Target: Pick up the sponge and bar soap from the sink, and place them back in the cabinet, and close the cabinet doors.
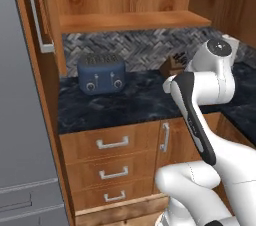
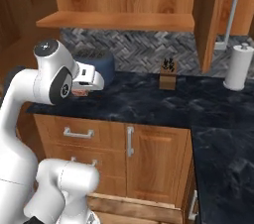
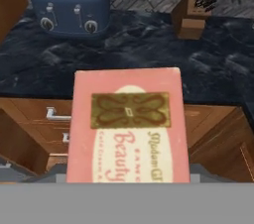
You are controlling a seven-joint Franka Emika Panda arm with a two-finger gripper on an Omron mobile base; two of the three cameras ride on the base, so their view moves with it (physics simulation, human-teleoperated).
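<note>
A blue metal toaster stands left on the dark marbled desk, the pink rectangular bar soap, lettered "Beauty" in red, is clamped in the jaws centre, and a brown wooden knife block stands right.

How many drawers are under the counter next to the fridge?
3 drawers, stacked below the counter: top drawer, middle drawer, bottom drawer. The arm hides part of the stack in the right base view; more may sit elsewhere.

Blue toaster on dark counter; cabinet open above.
</note>
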